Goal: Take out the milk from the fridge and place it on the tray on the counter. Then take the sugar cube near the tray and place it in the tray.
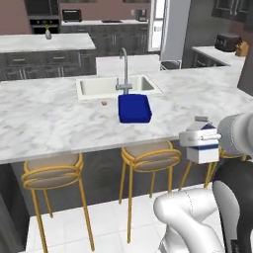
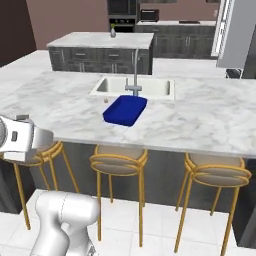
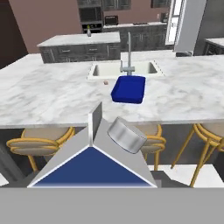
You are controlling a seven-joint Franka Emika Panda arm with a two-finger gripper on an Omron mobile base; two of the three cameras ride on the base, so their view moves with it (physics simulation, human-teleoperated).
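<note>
The milk (image 1: 200, 143), a white gable-top carton with a dark blue band, hangs in the air in front of the counter, above the stools. My gripper (image 1: 210, 142) is shut on it from the right. In the hand view the milk's blue-and-white gable and grey cap (image 3: 126, 134) hide my fingertips. The deep-blue tray (image 1: 134, 109) (image 2: 125, 111) (image 3: 128, 89) lies on the marble counter (image 1: 44, 118) just in front of the sink. The tiny tan sugar cube (image 1: 104, 103) (image 2: 105, 100) (image 3: 105, 82) rests left of the tray. The tall light-grey fridge (image 1: 174, 29) stands far back on the right.
A white sink (image 1: 99, 87) with a steel faucet (image 1: 124, 69) sits behind the tray. Gold-framed stools (image 1: 52, 174) (image 1: 150, 157) line the counter's near side. A smaller marble counter (image 1: 44, 42) over dark cabinets stands behind.
</note>
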